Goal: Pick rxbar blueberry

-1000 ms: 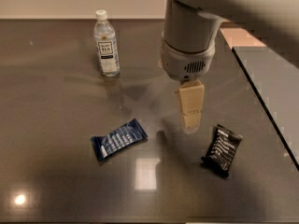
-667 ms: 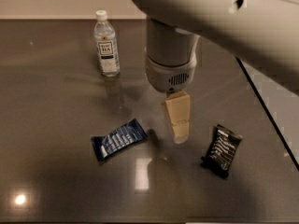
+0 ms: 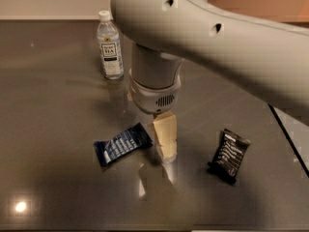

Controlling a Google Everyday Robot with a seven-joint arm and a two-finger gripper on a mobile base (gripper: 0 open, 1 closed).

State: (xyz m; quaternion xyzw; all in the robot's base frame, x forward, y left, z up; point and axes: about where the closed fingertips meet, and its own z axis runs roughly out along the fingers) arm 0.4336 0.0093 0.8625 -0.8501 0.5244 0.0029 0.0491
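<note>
Rxbar blueberry (image 3: 123, 144) lies flat on the dark table (image 3: 48, 110), a little left of centre. Its blue wrapper is angled so that the right end sits farther back than the left, and its white lines of text face up. The gripper (image 3: 166, 153) hangs pointing straight down just beside the bar's right end. It is seen edge-on as one beige piece, so I cannot tell how far open it is, and nothing shows in its hold. Its tip does not touch the wrapper, but whether it touches the table I cannot tell.

Above it is a pale grey round wrist housing (image 3: 154, 88), and from there the thick grey arm (image 3: 227, 42) runs up and off to the right. A black-wrapped bar (image 3: 229, 156) lies to the right of the gripper, well apart from it. A clear water bottle (image 3: 110, 45) with a white cap stands upright at the far side, left of the arm.
</note>
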